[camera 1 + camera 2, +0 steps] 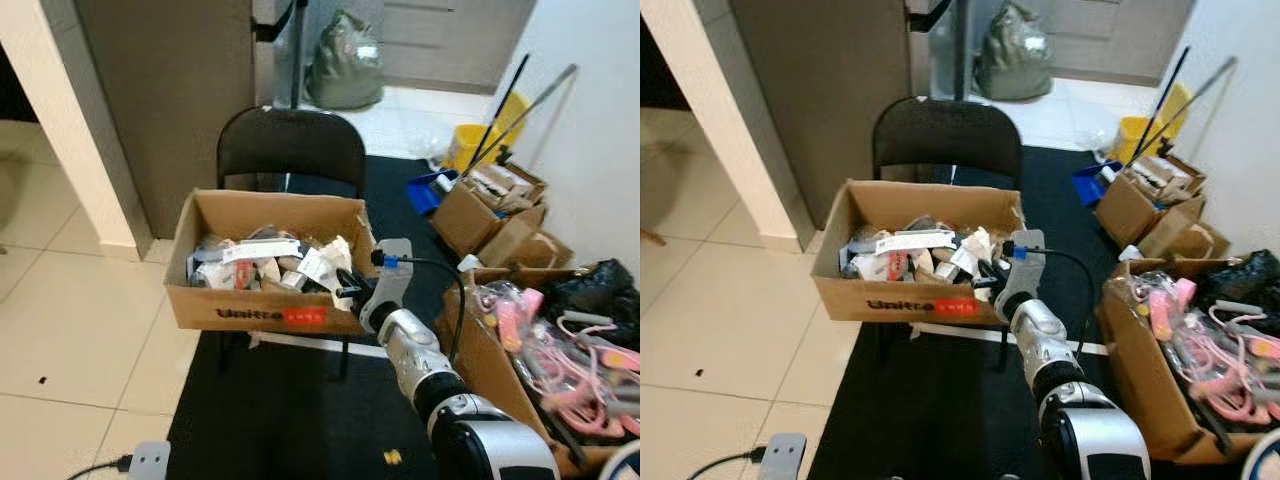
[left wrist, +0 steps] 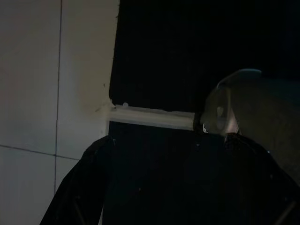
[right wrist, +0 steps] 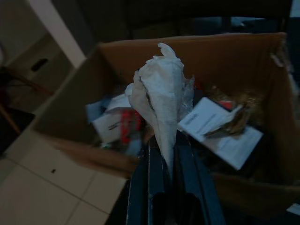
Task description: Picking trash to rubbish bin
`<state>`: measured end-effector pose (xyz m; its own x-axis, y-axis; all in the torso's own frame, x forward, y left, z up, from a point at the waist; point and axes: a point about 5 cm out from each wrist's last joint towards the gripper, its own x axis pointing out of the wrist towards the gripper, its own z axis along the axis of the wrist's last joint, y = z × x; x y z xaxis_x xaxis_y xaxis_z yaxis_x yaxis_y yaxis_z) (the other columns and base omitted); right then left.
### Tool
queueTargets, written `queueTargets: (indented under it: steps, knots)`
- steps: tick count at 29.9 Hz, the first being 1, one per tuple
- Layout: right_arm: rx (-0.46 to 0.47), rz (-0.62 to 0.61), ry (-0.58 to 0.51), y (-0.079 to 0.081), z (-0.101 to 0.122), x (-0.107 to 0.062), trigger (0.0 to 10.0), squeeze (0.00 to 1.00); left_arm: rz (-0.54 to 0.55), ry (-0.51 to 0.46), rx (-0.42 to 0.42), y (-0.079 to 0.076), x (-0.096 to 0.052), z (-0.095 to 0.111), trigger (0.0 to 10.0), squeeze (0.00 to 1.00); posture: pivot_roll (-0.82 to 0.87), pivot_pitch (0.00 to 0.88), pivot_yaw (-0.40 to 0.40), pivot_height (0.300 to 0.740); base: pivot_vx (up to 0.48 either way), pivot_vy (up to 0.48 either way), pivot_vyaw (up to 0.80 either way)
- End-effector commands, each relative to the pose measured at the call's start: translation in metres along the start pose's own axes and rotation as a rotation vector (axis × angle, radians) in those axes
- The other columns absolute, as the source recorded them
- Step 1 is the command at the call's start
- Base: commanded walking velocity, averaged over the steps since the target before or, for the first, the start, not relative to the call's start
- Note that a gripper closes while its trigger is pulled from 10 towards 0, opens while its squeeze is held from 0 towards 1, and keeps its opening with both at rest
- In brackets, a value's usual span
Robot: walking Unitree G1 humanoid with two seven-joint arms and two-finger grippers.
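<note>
Two arms, one at work. Left to right: my left gripper (image 2: 187, 183) hangs idle in shade over the black mat (image 2: 197, 51) and pale tiled floor (image 2: 51, 79); I cannot tell whether its fingers are apart or together. Ahead, a cardboard box (image 1: 262, 312) marked "Unitree" in black sits on a black folding chair (image 1: 291, 146), serving as the rubbish bin. It holds paper scraps, wrappers and a white printed sheet (image 3: 220, 129).

My right gripper (image 1: 347, 284) reaches over the box's near right corner. Its two black fingers (image 3: 157, 164) are closed together, clamped on a crumpled white paper wad (image 3: 161, 101). The wad stands upright out of the fingertips, above the box's contents and inside its rim.

Further right on the mat: an open carton (image 1: 490, 365) of bagged pink and grey handles with pink cords, just beside my forearm. Behind it, more cartons (image 1: 500, 215), a yellow mop bucket (image 1: 475, 143) with handles leaning on the wall.
</note>
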<state>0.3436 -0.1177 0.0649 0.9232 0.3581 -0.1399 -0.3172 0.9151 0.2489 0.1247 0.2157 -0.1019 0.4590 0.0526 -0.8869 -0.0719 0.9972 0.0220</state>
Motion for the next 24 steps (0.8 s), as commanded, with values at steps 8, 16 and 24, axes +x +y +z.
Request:
queueTargets:
  steps: [8,16,24]
  knots:
    - [0.003,-0.034,0.040,-0.005,-0.009,-0.004,10.0,0.00,-0.009,0.019,0.014,-0.001,-0.001,-0.005,10.0,0.00,0.15,0.046,-0.036,0.740,0.382,0.000,0.00]
    - [-0.037,-0.004,0.106,0.005,-0.021,-0.005,10.0,0.00,-0.007,0.023,0.015,0.000,-0.001,-0.007,10.0,0.00,0.15,0.045,-0.036,0.740,0.380,0.000,0.00]
    - [-0.040,0.034,0.141,0.017,-0.033,-0.006,10.0,0.67,0.010,0.021,0.002,0.000,-0.001,-0.007,10.0,0.00,0.15,0.047,-0.037,0.740,0.286,0.000,0.00]
